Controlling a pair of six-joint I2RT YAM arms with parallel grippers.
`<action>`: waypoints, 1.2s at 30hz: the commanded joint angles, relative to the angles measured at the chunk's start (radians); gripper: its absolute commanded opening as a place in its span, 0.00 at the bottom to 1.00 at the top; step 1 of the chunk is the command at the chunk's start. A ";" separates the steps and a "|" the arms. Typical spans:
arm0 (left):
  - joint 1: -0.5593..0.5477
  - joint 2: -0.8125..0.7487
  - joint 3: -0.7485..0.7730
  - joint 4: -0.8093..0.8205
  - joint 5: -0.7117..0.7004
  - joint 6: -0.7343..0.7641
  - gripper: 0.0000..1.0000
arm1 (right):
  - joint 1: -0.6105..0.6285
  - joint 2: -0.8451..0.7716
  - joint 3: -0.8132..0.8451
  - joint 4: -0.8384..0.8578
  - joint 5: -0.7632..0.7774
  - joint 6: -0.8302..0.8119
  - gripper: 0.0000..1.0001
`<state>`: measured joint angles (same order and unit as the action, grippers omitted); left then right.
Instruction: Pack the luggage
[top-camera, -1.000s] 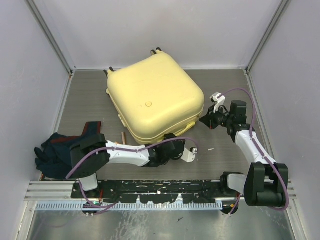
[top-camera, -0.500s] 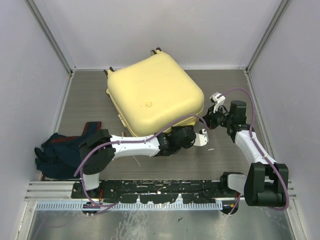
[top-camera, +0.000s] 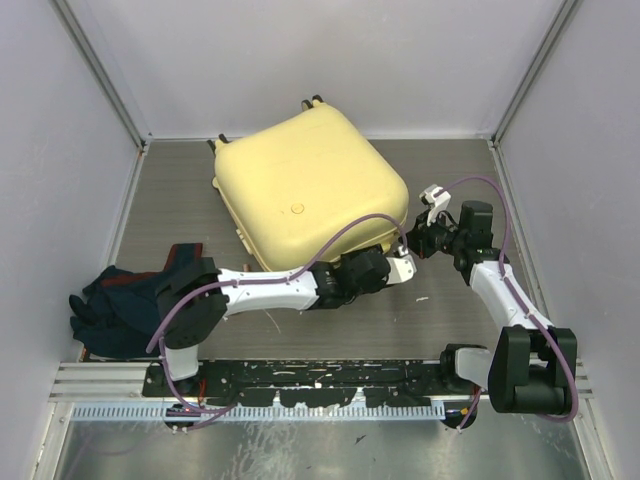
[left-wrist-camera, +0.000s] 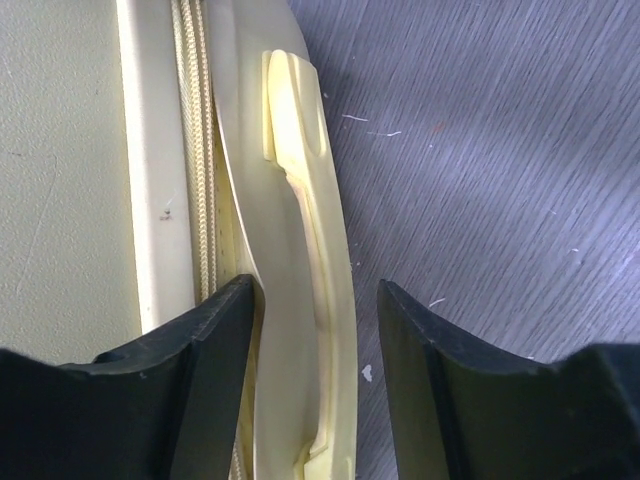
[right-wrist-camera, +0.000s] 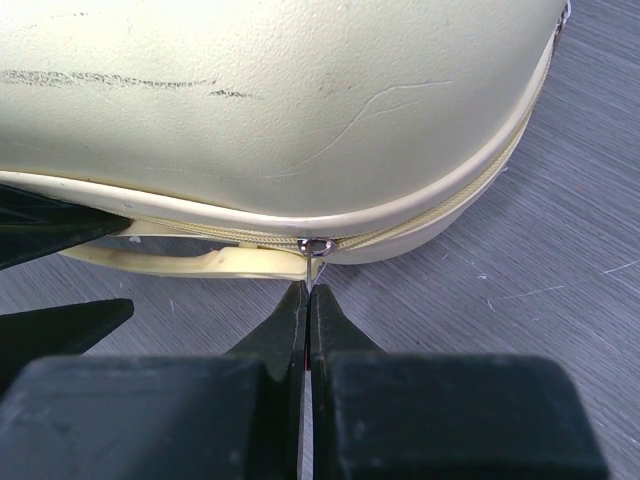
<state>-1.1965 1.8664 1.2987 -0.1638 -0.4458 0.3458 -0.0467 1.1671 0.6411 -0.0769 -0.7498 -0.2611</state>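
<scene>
Since a second ago, our left hand (left-wrist-camera: 315, 300) has swung across the worktop (top-camera: 180, 200) toward 1 o'clock and come up against the near right edge of the luggage (top-camera: 305, 195). It is spread, and its two black fingers (left-wrist-camera: 200, 350) straddle the pale handle (left-wrist-camera: 300, 180), one on the shell side and one on the worktop side. Our right hand (right-wrist-camera: 308, 292) sits just beside it. Its tips are pressed together, pinching the small metal zipper pull (right-wrist-camera: 316, 255) that hangs from the seam. In that wrist view the handle runs off toward 9 o'clock. Both hands meet at the luggage's 4 o'clock corner. The luggage lies flat and closed in the middle of the worktop, with its wheels (top-camera: 312, 101) at 12 o'clock. A bundle of dark clothes (top-camera: 115, 305) lies well apart from the luggage at its 8 o'clock, by the left edge of the worktop.
</scene>
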 joint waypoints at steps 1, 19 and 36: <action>0.015 0.023 -0.073 -0.157 -0.017 -0.069 0.53 | 0.008 -0.026 0.006 0.046 -0.026 -0.014 0.00; -0.074 0.034 0.121 -0.299 -0.134 -0.098 0.75 | 0.007 -0.038 0.017 0.049 -0.039 -0.027 0.00; -0.061 0.111 0.109 -0.283 -0.248 -0.118 0.79 | 0.007 -0.045 -0.011 0.047 -0.070 -0.050 0.00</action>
<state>-1.2831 1.9537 1.4357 -0.4267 -0.6529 0.2474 -0.0467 1.1561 0.6334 -0.0750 -0.7544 -0.2985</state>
